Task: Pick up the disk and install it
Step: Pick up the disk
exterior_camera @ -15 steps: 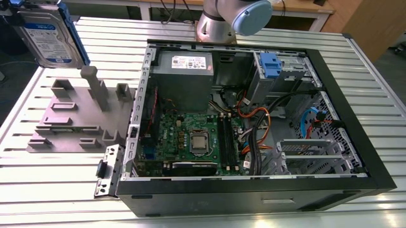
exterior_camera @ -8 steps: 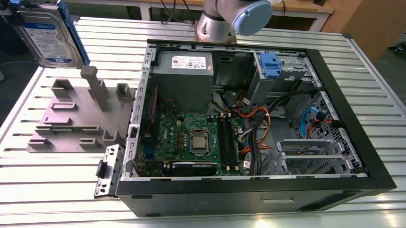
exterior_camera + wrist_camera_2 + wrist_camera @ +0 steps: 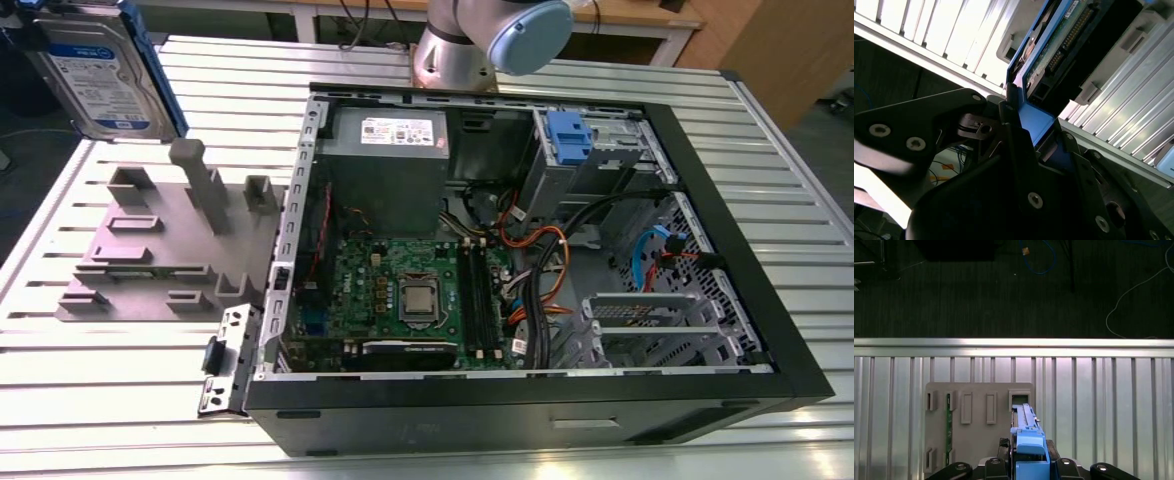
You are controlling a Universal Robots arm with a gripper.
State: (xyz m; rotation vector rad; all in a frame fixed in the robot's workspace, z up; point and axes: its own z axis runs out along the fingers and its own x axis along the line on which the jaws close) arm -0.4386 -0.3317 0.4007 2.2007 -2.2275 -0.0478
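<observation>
The jaws pinch the disk [image 3: 100, 65], raised above the holder [image 3: 147, 260] at the exterior view's left: picking is done, installing it in the case [image 3: 507, 400] remains.

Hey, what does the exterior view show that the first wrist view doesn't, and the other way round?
The exterior view brings the open computer case with its motherboard, power supply and blue latch, plus part of the robot arm. The first wrist view brings the gripper shut on the disk, a green board standing in a slot of the grey holder, and the dark floor. Both show the disk, the grey holder and the slatted table.
</observation>
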